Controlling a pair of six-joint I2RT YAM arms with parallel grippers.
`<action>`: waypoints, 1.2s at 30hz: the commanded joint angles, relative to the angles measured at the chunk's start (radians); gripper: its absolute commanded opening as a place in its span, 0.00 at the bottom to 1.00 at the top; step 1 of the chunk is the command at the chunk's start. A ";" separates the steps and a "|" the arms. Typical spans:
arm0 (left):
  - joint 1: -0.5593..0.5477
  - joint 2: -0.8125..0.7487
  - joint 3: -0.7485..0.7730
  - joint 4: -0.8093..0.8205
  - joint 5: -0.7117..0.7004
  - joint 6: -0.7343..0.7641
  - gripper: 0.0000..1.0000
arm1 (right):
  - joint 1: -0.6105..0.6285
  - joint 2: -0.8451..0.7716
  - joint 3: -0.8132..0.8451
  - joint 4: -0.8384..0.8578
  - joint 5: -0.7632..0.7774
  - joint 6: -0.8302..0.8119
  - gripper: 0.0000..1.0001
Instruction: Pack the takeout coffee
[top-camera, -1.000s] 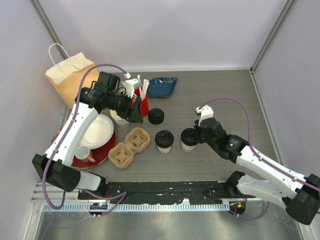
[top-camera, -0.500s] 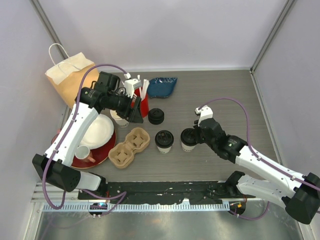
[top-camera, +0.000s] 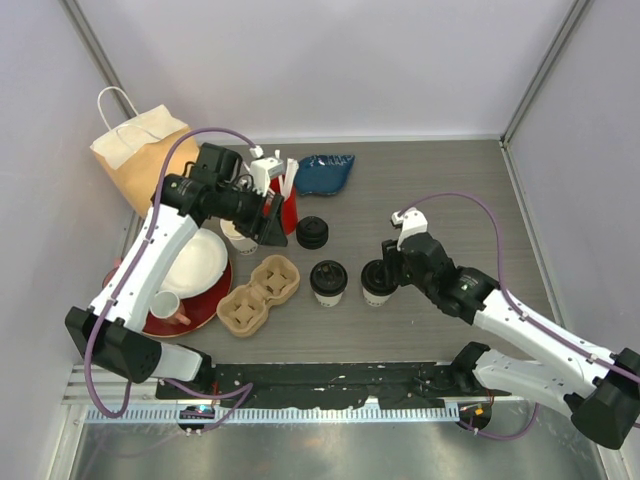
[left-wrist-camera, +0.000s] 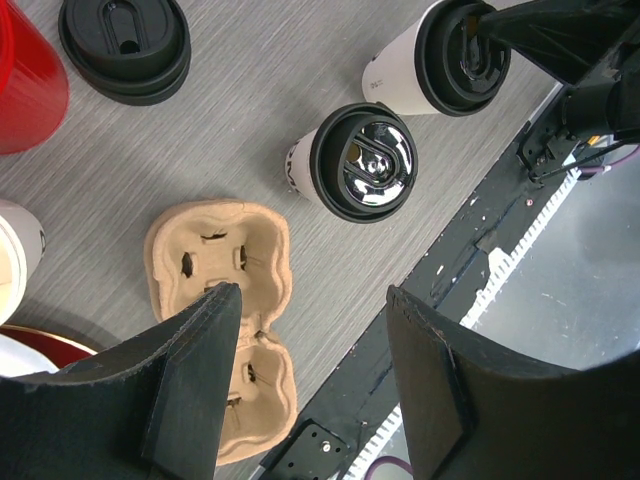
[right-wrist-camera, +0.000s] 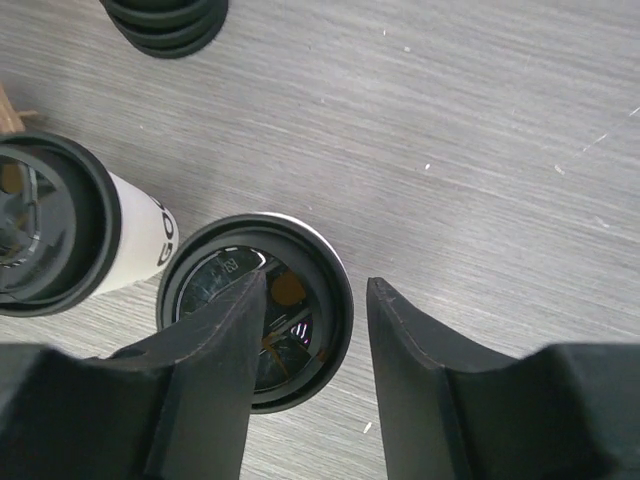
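Two coffee cups stand side by side on the counter (top-camera: 450, 200): the left cup (top-camera: 328, 280) just right of the cardboard carrier (top-camera: 260, 292), the right cup (top-camera: 376, 282) under the right hand (right-wrist-camera: 315, 290), whose spread fingers straddle its lid rim. The left hand (left-wrist-camera: 312, 295) hangs spread, holding nothing, just beyond the carrier.

Shows R gripper (right-wrist-camera: 312, 290) low over a paper cup w/ black sip lid (right-wrist-camera: 220, 255), jaws apart w/ clear gap. Has one finger (right-wrist-camera: 190, 390) over the lid's recess, the other just outside its right rim; contact w/ rim unclear. Shows 2nd lidded cup (right-wrist-camera: 70, 220) just left, white side w/ black lettering toward the first; can't tell if touching. Catches stack of black lids (right-wrist-camera: 165, 15) at top, left of centre, cut by frame edge. Grey wood-grain table (right-wrist-camera: 450, 130) under all.
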 joint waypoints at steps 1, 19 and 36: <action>-0.026 0.021 0.058 -0.009 -0.017 0.011 0.64 | 0.001 -0.013 0.120 -0.022 0.021 0.043 0.52; -0.365 0.515 0.352 0.164 -0.002 -0.256 0.21 | -0.421 -0.104 0.048 -0.225 -0.389 0.325 0.37; -0.397 0.537 0.196 0.259 0.058 -0.304 0.20 | -0.424 -0.125 -0.049 -0.163 -0.556 0.370 0.30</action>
